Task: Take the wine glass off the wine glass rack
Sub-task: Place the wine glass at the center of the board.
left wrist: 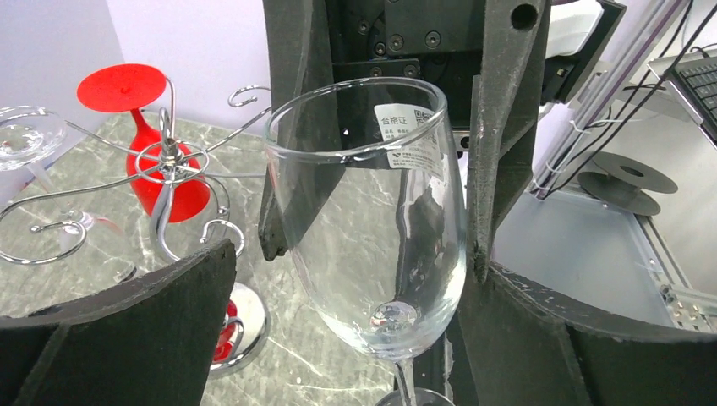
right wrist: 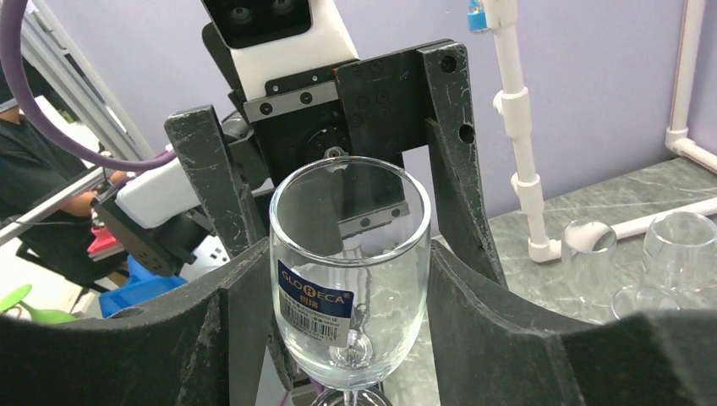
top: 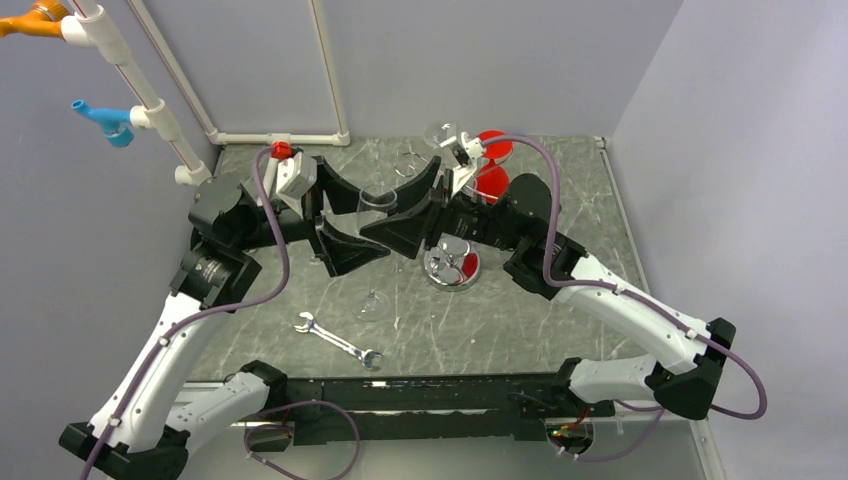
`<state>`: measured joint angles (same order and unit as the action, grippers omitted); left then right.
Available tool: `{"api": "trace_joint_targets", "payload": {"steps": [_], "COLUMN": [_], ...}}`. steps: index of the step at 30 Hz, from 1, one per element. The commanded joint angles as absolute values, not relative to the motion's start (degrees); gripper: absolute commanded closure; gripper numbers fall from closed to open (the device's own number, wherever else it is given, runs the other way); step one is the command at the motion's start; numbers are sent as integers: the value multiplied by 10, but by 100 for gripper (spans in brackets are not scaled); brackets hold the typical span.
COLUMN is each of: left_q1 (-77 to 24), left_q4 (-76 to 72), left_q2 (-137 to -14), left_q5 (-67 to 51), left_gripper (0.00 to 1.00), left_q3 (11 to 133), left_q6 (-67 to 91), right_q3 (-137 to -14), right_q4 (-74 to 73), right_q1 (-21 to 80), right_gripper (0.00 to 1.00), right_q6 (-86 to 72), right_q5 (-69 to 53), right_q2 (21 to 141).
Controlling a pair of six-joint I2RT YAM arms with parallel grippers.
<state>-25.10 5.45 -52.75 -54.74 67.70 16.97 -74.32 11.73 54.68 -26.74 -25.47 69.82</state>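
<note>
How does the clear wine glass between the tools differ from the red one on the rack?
The clear glass is transparent; the red glass is solid red. The clear glass is upright, foot down; the red glass hangs inverted on the rack, foot up. Both are stemmed.

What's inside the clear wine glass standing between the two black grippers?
Nothing that I can see: the clear wine glass looks empty down to the stem. A blue barcode label on its wall hides a small patch of the bowl behind it.
</note>
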Motion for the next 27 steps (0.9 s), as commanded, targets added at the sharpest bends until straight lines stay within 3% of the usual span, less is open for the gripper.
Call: {"api": "trace_joint_targets", "payload": {"steps": [1,9,27], "left_q1": [-250,-250,-250], "left_q4": [59,93,148], "left_q2": [-514,-497,-373], "left_q5": [-510,-473,-260], "left_gripper": [1,1,1], "left_q3": [697,693,648], "left_q6": [146,125,87], "right_q3": [-736,-726,-790], "right_q4": [198,210,151], "right_q1": [552,553,552], "right_gripper": [100,100,100], "right_q6": [-258,-238,-176], "right_q5": [-253,-227,-176], "right_q2": [665,655,680]}}
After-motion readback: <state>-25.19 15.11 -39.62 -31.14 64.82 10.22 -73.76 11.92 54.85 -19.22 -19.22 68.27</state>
